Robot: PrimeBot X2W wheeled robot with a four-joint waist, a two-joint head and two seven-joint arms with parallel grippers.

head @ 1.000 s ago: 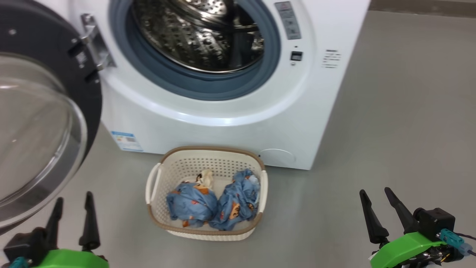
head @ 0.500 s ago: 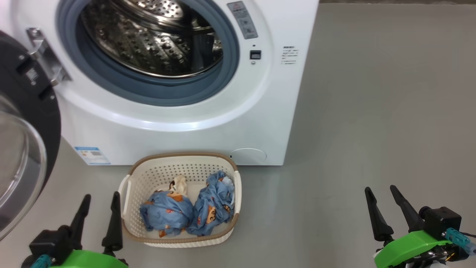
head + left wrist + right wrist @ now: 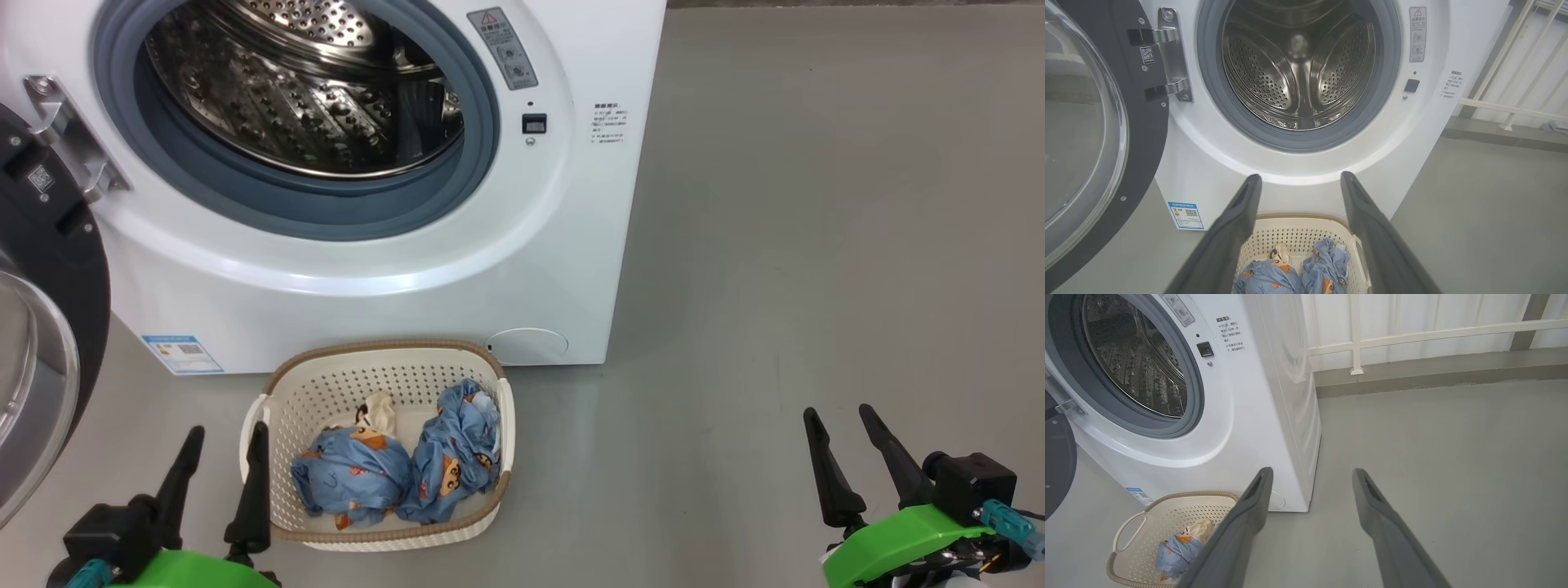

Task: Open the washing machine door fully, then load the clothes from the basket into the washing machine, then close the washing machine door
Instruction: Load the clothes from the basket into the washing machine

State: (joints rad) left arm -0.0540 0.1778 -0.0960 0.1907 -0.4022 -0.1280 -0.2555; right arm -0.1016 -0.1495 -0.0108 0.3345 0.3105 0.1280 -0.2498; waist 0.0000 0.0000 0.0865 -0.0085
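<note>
Washing machine (image 3: 408,278): we see glossy white casing, shiny steel drum (image 3: 1257,73), grey rubber gasket (image 3: 326,216).
Door (image 3: 1086,122) at its left: clear glass, metal hinge (image 3: 1171,53).
Basket (image 3: 367,384) before it: perforated plastic.
Clothes (image 3: 351,478): soft cloth.

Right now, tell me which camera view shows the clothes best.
The head view: the clothes lie in the basket, blue bundles and cream piece all visible. The left wrist view cuts them off at its bottom edge; in the right wrist view a finger of the right gripper covers part.

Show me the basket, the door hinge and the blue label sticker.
basket (image 3: 353,376), head view, perforated back wall.
door hinge (image 3: 1173,61), left wrist view, metal plate.
blue label sticker (image 3: 181,354), head view, its middle.
</note>
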